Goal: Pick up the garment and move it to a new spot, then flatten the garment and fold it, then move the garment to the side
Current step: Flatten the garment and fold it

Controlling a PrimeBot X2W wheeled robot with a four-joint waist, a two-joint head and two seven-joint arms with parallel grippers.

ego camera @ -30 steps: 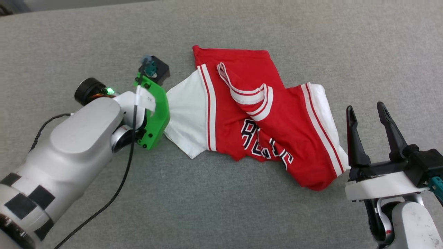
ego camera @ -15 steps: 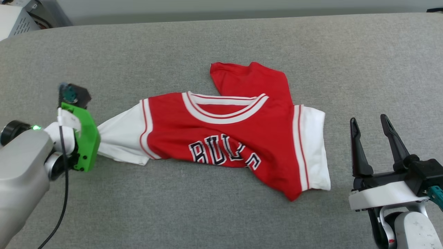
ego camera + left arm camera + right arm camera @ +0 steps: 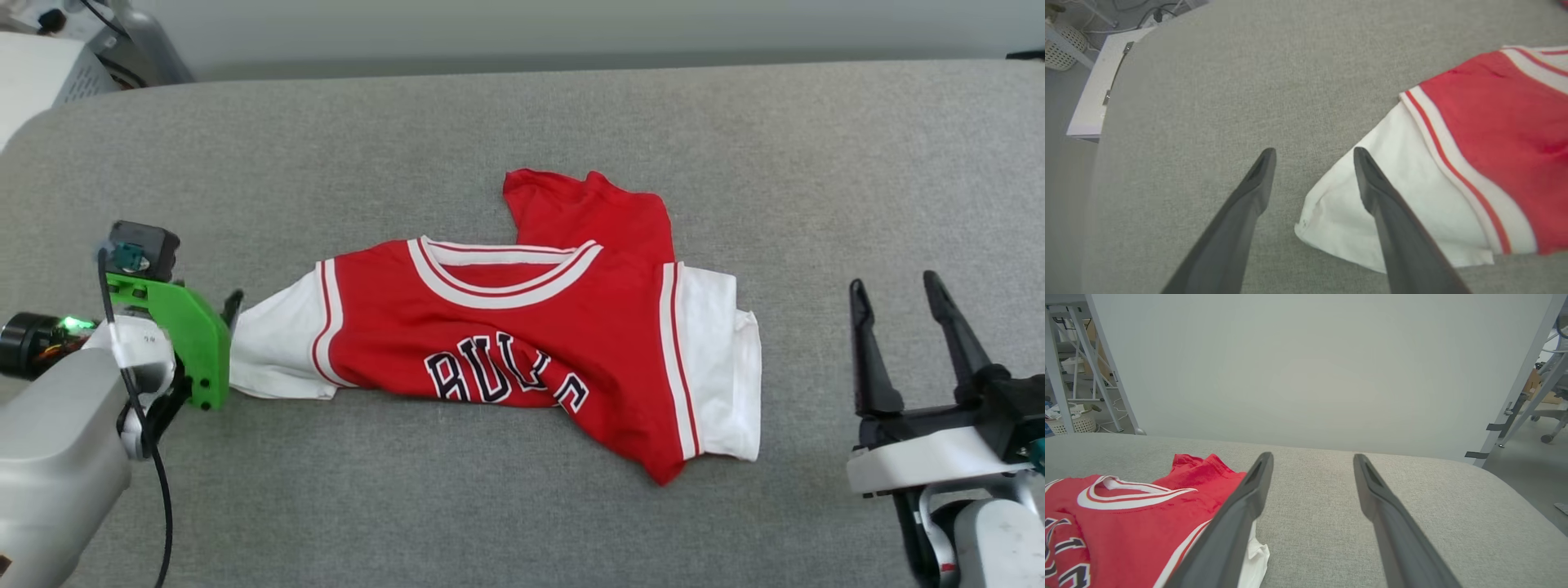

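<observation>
The garment [image 3: 522, 343], a red jersey T-shirt with white sleeves and black lettering, lies chest-up and partly rumpled on the grey cloth-covered table [image 3: 522, 506]. Its lower part is folded under and a red flap sticks out behind the collar. My left gripper [image 3: 1312, 157] is open at the shirt's left end. The white sleeve [image 3: 1412, 204] lies loose on the table under its right finger [image 3: 1396, 228]. In the head view the green wrist mount [image 3: 192, 335] hides most of that gripper. My right gripper [image 3: 898, 294] is open and empty, right of the shirt's other sleeve [image 3: 722, 359].
A white cabinet [image 3: 41, 73] with cables stands off the table's far left corner. A pale wall panel [image 3: 1306, 367] rises behind the table's far edge. Metal frame legs and a white basket [image 3: 1075, 420] stand on the floor to the left.
My left gripper dragged the sleeve leftward, spreading the crumpled shirt out, then opened and let the sleeve go. The head camera also shifted. My right gripper stayed open.
</observation>
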